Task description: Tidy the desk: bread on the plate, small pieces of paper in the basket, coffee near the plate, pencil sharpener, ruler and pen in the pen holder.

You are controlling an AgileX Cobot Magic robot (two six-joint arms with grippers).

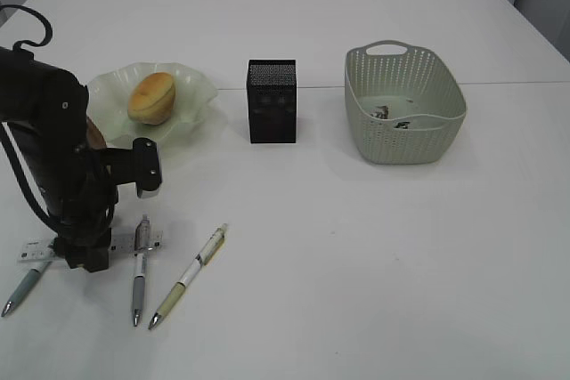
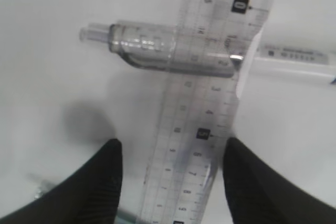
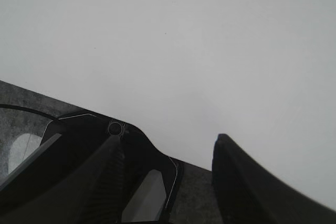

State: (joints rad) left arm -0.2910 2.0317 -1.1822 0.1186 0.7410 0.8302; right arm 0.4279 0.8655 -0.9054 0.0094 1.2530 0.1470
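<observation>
The clear ruler (image 2: 202, 129) lies flat on the white desk (image 1: 356, 246), and a pen (image 2: 157, 51) crosses it. My left gripper (image 2: 173, 142) points straight down with its jaws open on either side of the ruler; it holds nothing. The bread (image 1: 151, 97) sits on the green plate (image 1: 191, 86). A brown sliver of the coffee (image 1: 96, 136) shows behind my left arm. Paper pieces (image 1: 392, 116) lie in the basket (image 1: 405, 144). The black pen holder (image 1: 272, 101) stands mid-desk. My right gripper (image 3: 168, 140) hangs open and empty by the desk edge. The pencil sharpener is out of view.
Two more pens lie on the front left of the desk, one (image 1: 190, 275) right of the crossing pen and one (image 1: 22, 287) at the far left. My left arm (image 1: 62, 157) stands between the plate and the pens.
</observation>
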